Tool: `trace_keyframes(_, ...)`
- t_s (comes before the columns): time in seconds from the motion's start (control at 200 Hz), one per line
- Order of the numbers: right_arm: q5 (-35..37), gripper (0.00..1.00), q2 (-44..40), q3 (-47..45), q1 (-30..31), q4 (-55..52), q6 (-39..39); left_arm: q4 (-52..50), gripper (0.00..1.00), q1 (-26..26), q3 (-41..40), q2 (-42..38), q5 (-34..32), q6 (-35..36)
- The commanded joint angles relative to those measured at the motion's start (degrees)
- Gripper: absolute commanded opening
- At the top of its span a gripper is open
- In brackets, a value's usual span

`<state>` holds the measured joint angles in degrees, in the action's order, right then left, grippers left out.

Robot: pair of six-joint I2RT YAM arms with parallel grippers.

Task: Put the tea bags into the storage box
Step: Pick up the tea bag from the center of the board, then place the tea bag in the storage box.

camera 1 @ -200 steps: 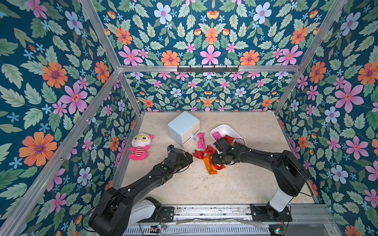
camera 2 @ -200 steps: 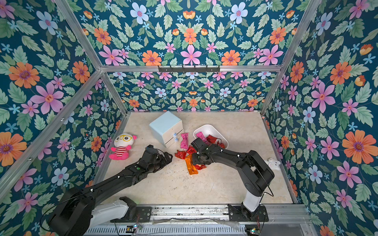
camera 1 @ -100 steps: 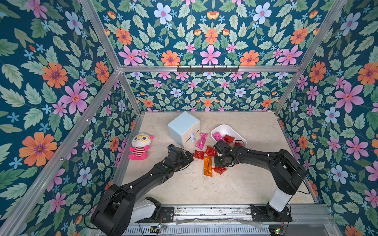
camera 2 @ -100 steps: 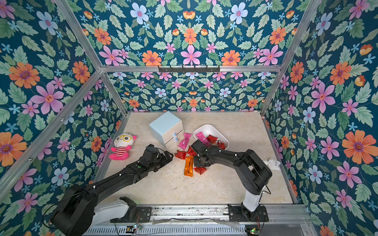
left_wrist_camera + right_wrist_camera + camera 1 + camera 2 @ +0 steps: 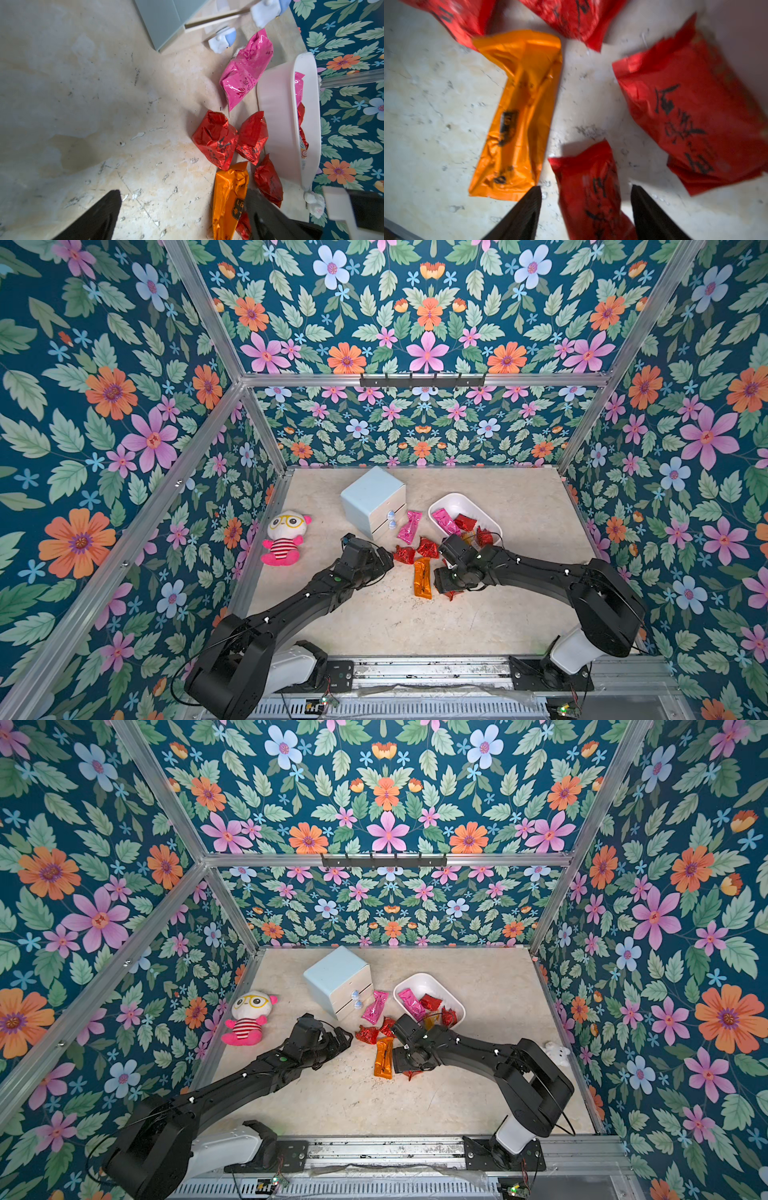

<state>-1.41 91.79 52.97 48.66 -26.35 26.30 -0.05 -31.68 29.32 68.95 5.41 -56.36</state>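
I had the right gripper [image 5: 585,209] low over the table [image 5: 374,614], jaws apart with a small red bag [image 5: 591,187] lying between the fingers [image 5: 527,212], not clamped. An orange bag [image 5: 422,577] lay just beside it. The left gripper [image 5: 384,562] was spread wide and held nothing, near two red bags [image 5: 415,551]. The box [image 5: 455,501] held pink and red bags; one pink bag [image 5: 407,526] lay between it and the cabinet [image 5: 370,499].
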Motion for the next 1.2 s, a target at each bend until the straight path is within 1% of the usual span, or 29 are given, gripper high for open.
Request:
trace_keyframes(0.0,1.4,0.76,-1.1,-1.0,0.5,-0.7,0.9,-0.2,0.99,0.1,0.0,0.2,0.1,0.7)
trace_keyframes(0.14,1.8,0.77,-0.2,-1.2,1.0,-0.3,0.9,-0.2,0.99,0.0,0.4,0.3,0.1,0.7)
trace_keyframes(0.27,1.9,0.70,1.4,-1.2,1.0,0.9,1.3,-0.3,0.99,0.0,0.5,0.2,0.0,0.5)
trace_keyframes(0.35,1.9,0.64,2.0,-1.0,1.0,1.3,1.3,-0.6,0.99,0.0,0.4,0.1,0.0,0.5)
trace_keyframes(0.445,2.0,0.52,2.0,-0.4,1.1,1.4,1.2,-0.7,0.99,0.0,0.4,-0.1,-0.1,0.4)
trace_keyframes(0.45,2.0,0.51,2.1,-0.4,1.0,1.3,1.2,-0.7,0.99,0.0,0.4,-0.1,-0.1,0.4)
trace_keyframes(0.485,2.0,0.46,1.9,-0.2,1.1,1.2,1.1,-0.7,0.99,0.0,0.4,-0.1,-0.2,0.3)
trace_keyframes(0.52,2.0,0.43,1.6,0.1,1.0,0.9,1.1,-0.8,0.99,0.0,0.5,-0.2,-0.2,0.4)
trace_keyframes(0.565,1.9,0.37,0.9,0.4,1.0,0.5,0.9,-1.0,0.99,0.0,0.6,-0.2,-0.3,0.4)
trace_keyframes(0.6,1.9,0.35,0.3,0.7,1.0,0.3,0.8,-1.2,0.99,0.0,0.7,-0.2,-0.4,0.5)
trace_keyframes(0.765,1.8,0.34,-4.3,3.5,1.0,-1.6,0.9,-2.1,0.99,0.0,1.6,0.5,-0.3,1.4)
trace_keyframes(0.925,6.8,0.33,-7.8,8.9,0.5,-4.7,-0.6,-3.1,0.99,-0.4,3.6,2.1,0.1,2.5)
trace_keyframes(1.05,8.8,0.32,-7.0,12.7,-3.1,-6.7,-2.0,-5.0,0.99,-2.6,7.0,4.7,-1.0,4.5)
trace_keyframes(1.195,10.7,0.33,-6.1,13.4,-9.1,-5.7,-3.1,-8.1,0.99,-7.8,12.0,8.7,-4.9,6.9)
